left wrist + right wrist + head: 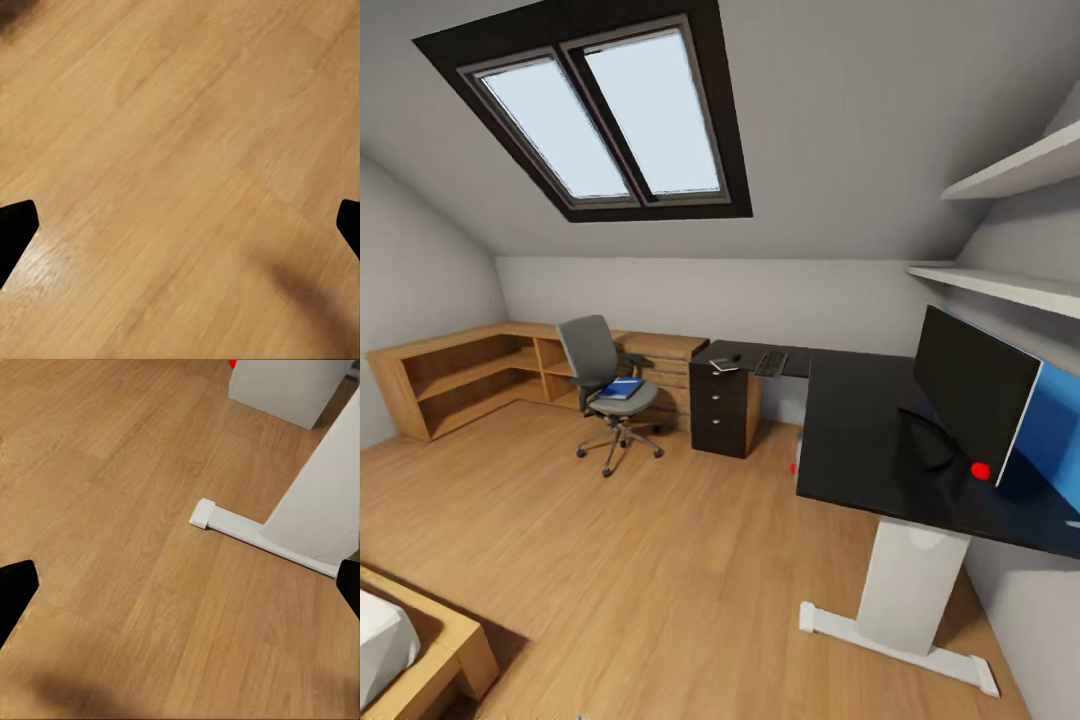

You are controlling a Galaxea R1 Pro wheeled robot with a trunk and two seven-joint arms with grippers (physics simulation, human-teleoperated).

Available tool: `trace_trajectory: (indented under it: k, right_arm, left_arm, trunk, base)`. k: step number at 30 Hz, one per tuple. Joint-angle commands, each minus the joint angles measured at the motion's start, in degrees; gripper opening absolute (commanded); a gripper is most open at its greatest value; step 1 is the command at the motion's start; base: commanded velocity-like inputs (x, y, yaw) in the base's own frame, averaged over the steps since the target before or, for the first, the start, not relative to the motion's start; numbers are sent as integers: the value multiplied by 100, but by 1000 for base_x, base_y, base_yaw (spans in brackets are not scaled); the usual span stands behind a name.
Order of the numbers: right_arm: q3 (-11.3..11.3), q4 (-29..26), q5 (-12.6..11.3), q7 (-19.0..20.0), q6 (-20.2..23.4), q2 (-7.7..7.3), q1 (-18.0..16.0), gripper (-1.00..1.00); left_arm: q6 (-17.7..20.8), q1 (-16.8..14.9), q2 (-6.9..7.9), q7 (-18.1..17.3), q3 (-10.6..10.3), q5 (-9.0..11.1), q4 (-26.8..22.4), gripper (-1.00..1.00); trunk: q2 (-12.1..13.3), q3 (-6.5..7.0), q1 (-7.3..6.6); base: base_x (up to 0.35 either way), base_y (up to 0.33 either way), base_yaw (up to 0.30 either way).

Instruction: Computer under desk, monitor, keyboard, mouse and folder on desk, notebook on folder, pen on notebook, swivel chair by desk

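Black, wedge-shaped fingertips [15,232] — plain, unmarked — on each tool.

Below the left gripper [180,225] lies bare plank floor [172,150], nothing within its spread fingers. Under the right gripper [180,585] the floor is also open, but just ahead the desk's white foot bar [255,536] and white leg [322,502] block the way, with the grey computer [289,386] farther beyond. Ahead of both grippers, open floor reaches the swivel chair [605,375]. To the right, the desk [870,430] top is free beside the monitor [972,390].
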Motion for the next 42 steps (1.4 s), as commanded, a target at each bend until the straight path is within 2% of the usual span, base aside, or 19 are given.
trace_trajectory:
  k: [1,12,18,30,42]
  right_arm:
    - [50,4,-62,-24,-25,-2,-6,100]
    - [50,5,-75,-24,-7,-2,-6,100]
    - [50,5,-75,-24,-7,-3,-6,100]
    - [50,5,-80,-24,-7,-3,-6,100]
    - [50,5,-75,-24,-15,-2,-6,100]
  left_arm:
    - [-12,-4,4,32,-49,32,8,100]
    - [7,-4,-40,32,-50,27,17,100]
    - [-3,-4,-47,32,-50,19,15,100]
    - [-59,-4,-43,38,-45,7,12,100]
    - [-61,-4,-46,32,-50,-2,15,100]
  trunk:
    - [-4,-10,2]
    - [-4,-79,2]
    - [-4,-132,2]
    - [-4,-240,2]
    - [-4,-349,2]
  base:
    - [175,309,256]
    - [264,214,166]
    - [276,56,22]
    - [80,15,2]
    - [299,112,0]
